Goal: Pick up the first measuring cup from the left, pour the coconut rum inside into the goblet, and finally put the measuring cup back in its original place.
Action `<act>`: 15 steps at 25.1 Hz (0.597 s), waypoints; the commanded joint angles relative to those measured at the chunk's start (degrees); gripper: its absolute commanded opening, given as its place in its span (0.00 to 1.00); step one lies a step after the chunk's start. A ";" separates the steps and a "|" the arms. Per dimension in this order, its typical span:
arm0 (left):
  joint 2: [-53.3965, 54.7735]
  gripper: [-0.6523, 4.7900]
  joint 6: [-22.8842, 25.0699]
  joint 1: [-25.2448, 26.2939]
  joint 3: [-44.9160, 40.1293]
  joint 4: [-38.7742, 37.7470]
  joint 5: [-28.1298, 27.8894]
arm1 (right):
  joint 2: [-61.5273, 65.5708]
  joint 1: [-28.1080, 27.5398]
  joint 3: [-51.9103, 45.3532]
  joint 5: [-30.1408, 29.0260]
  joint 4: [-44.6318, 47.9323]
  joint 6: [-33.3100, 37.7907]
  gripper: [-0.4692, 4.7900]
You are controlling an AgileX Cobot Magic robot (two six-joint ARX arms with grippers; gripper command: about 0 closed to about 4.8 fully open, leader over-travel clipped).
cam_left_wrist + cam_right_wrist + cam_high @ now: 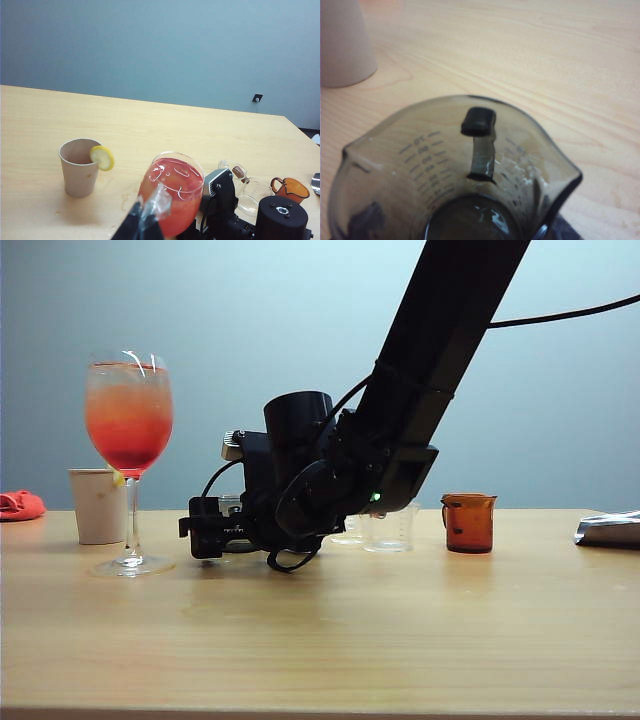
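We see right gripper (205, 528) low at the table, right of the goblet (129, 420) | grip unclear | measuring cup (455, 175) upright between its fingers | left gripper (145, 225) high above the table, grip unclear

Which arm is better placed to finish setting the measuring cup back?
Right. The right gripper is low at the table, with the measuring cup right in front of its camera. The left gripper is high above the table.
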 commanded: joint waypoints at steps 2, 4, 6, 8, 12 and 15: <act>-0.09 0.11 0.28 -0.04 0.31 0.52 0.26 | -1.95 0.17 0.13 0.02 -2.19 0.09 0.88; -0.09 0.11 0.28 -0.04 0.31 0.52 0.26 | -2.84 0.17 0.13 0.02 -3.50 0.11 0.88; -0.09 0.11 0.28 -0.04 0.31 0.52 0.26 | -4.00 0.20 0.11 0.02 -4.26 0.11 0.88; -0.09 0.11 0.28 -0.04 0.31 0.52 0.26 | -4.83 0.20 0.11 0.00 -5.53 0.11 0.88; -0.09 0.11 0.28 -0.04 0.31 0.52 0.24 | -6.27 0.15 0.11 0.02 -8.81 0.11 0.87; -0.09 0.11 0.28 -0.04 0.31 0.52 0.24 | -7.08 0.15 0.11 -0.04 -11.15 0.13 0.87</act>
